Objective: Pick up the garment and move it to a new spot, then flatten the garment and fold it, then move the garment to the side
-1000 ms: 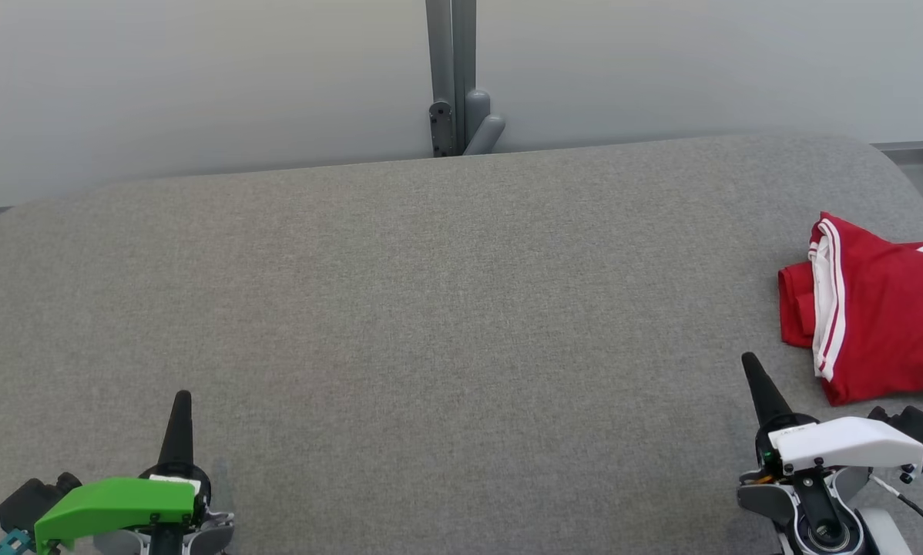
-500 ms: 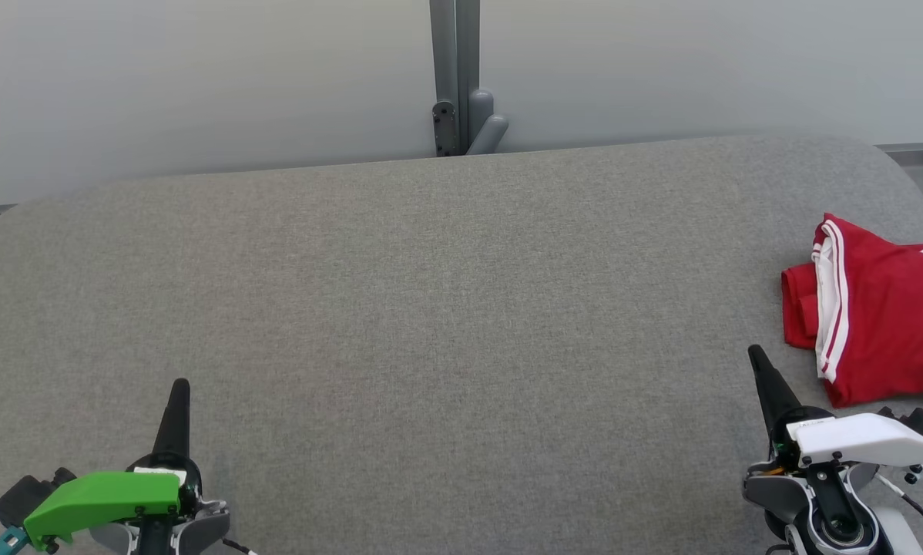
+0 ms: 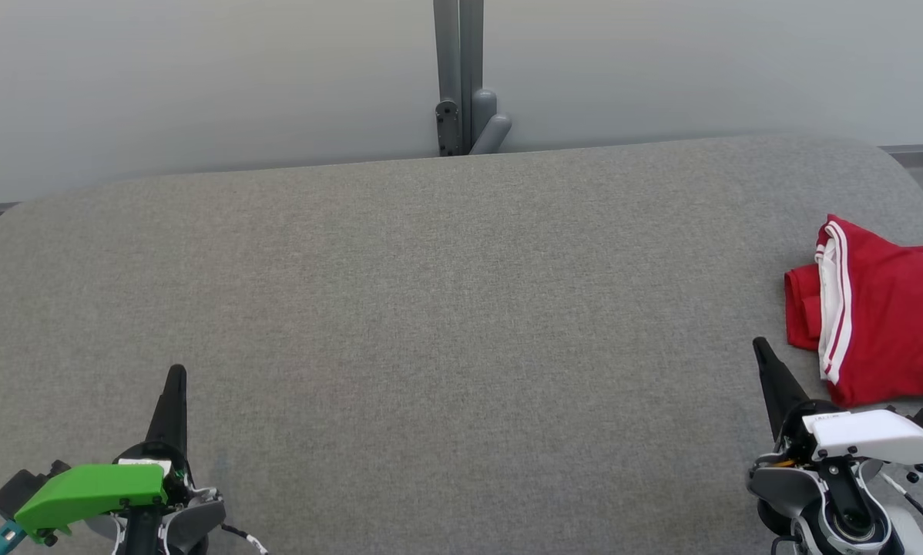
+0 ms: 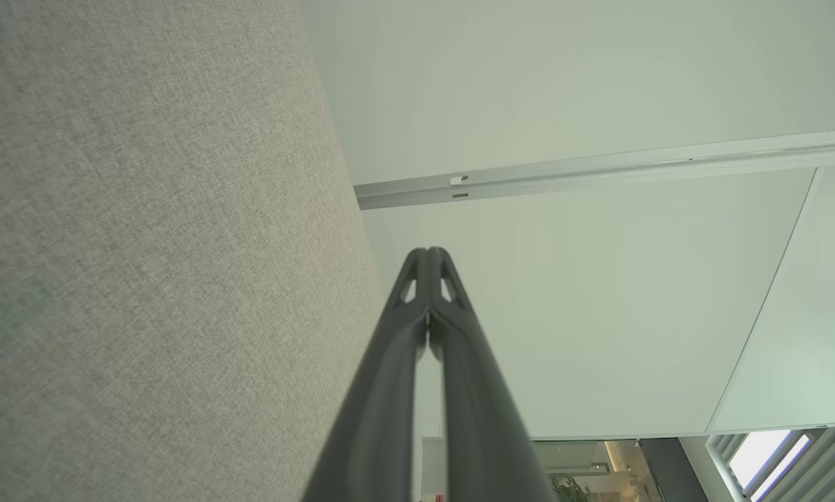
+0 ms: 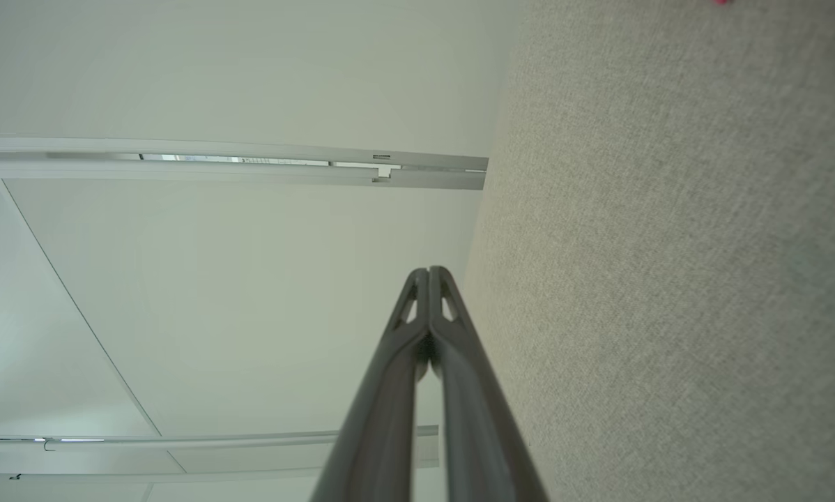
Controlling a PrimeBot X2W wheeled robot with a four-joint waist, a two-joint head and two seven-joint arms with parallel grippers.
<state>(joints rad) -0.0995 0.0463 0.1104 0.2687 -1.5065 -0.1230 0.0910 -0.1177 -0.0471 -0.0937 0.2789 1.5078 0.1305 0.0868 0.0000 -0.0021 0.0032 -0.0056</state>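
Change: left gripper [image 3: 176, 371] and right gripper [image 3: 759, 344] have edged slightly outward.
Claws: both pinched closed, empty.
Location: folded red garment [image 3: 885, 324] lies at the right edge of grey padded surface [image 3: 461, 308], just beside right gripper.

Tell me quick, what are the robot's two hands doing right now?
Left hand: closed, holding nothing.
Right hand: closed, holding nothing, just short of the red garment.

Garment [image 3: 881, 316] lies on table's [image 3: 431, 308] right edge, beside right hand [image 3: 762, 362]

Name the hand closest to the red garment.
The white-topped right hand, just beside the red garment; the green-topped left hand sits far off on the opposite side.
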